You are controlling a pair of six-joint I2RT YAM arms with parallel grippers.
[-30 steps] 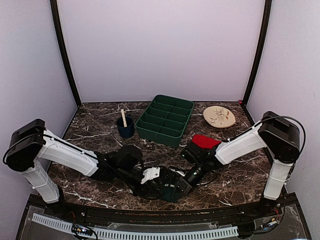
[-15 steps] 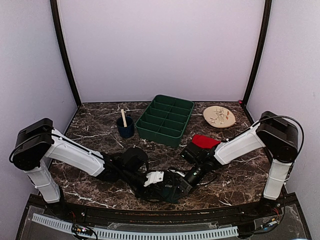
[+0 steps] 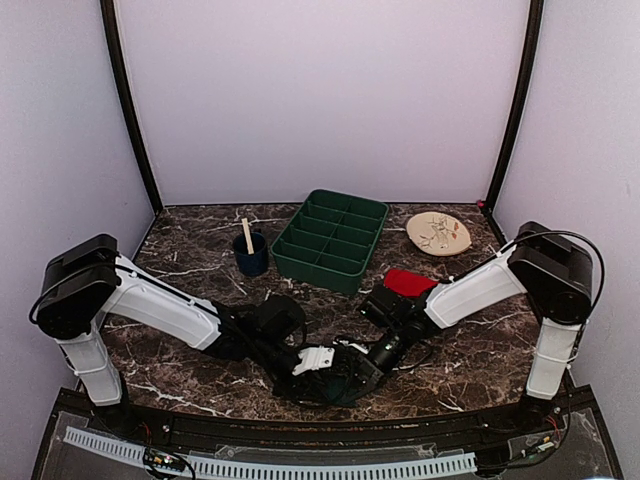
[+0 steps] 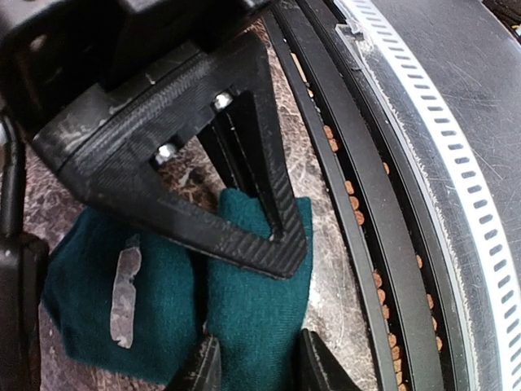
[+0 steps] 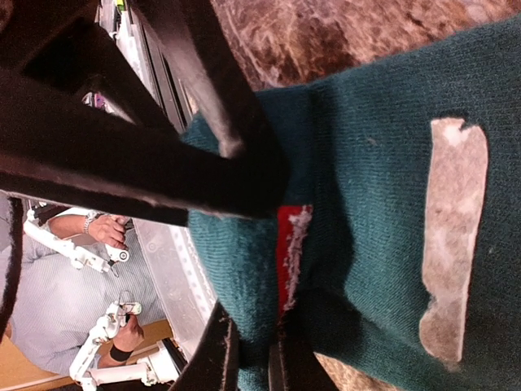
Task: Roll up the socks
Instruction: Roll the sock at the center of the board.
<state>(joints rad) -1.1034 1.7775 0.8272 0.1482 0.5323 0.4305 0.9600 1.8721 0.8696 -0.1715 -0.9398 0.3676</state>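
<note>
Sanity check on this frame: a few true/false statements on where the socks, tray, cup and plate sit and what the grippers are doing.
1. The left gripper and the right gripper are both on the teal sock. True.
2. The red sock lies in the green tray. False: it lies on the table, outside the tray, beside the right arm.
3. The blue cup holds a wooden stick. True.
4. The plate sits left of the tray. False: it is on the tray's right.
5. The right gripper is open. False: it is shut, pinching the teal sock.
</note>
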